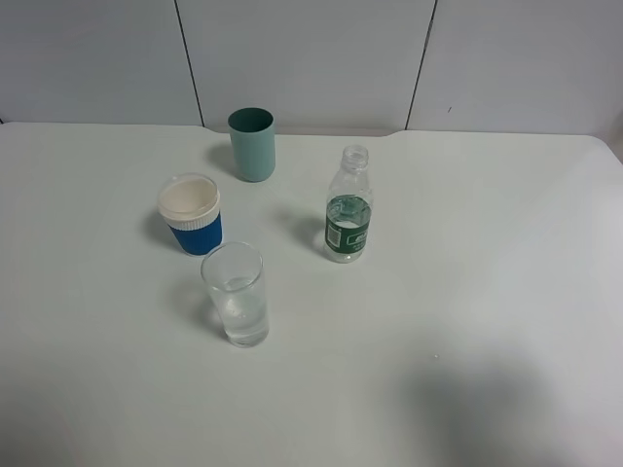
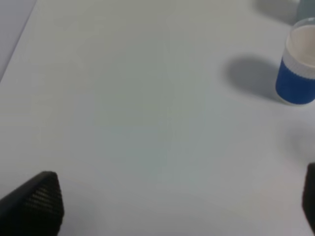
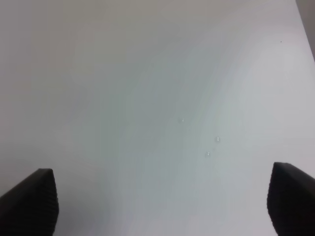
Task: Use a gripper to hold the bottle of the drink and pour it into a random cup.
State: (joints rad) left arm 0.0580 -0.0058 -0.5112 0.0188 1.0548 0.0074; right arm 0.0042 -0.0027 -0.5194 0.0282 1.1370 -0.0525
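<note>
Where the high view takes in the white surface point(image 1: 467, 292), found: bottle of the drink point(image 1: 348, 209) upright, uncapped, dark green label, clear liquid low inside, right of centre. Clear glass cup point(image 1: 237, 294) upright, nearer the front edge and to the left of the bottle, well apart from it, a little clear liquid at the bottom. Blue cup with white rim point(image 1: 192, 214) just behind and to the left of the glass, not touching. Teal cup point(image 1: 252, 144) furthest back, near the wall panels. No arm visible in the high view.

Left gripper point(image 2: 182, 204): jaws wide apart, nothing between them, only bare surface below; blue cup near that view's edge, clear of the jaws.

Right gripper point(image 3: 162, 201): jaws wide apart, nothing held, above bare surface carrying a few small droplets point(image 3: 212, 146). Neither bottle nor glass cup seen from either wrist.
</note>
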